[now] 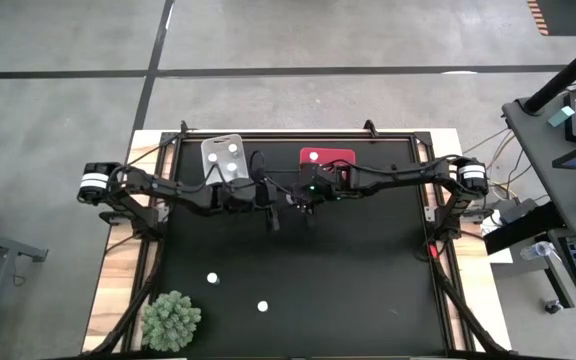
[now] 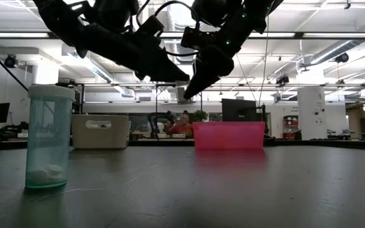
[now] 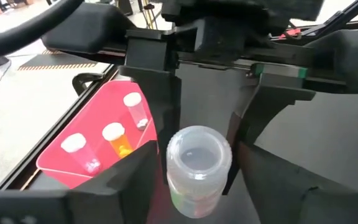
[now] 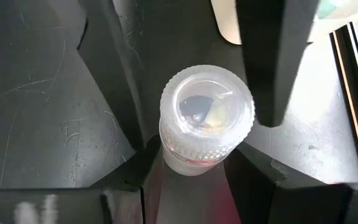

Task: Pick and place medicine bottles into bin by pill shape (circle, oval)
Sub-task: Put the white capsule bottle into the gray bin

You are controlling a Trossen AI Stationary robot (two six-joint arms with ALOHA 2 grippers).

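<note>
A small bottle with a translucent white cap hangs in the air above the black mat, between the whitish bin and the red bin. My left gripper and my right gripper meet at it from opposite sides, both shut on it. In the low view their fingers slant down toward each other and the bottle shows small and pale between their tips. The red bin holds three bottles. Three white caps show in the whitish bin. My left gripper pinches the bottle's body just below the cap between its two fingers, one on each side. It slants down from the table's left. The bottle is lifted clear, cap up. My right gripper pinches the same bottle's body right under the ribbed cap between its two fingers. It slants down from the table's right. My left gripper's fingers stand on either side of the cap beyond.
Two bottles stand on the mat near the front, one left of the other; a teal-tinted one with white pills shows close in the low view. A green spiky plant sits at the near left corner.
</note>
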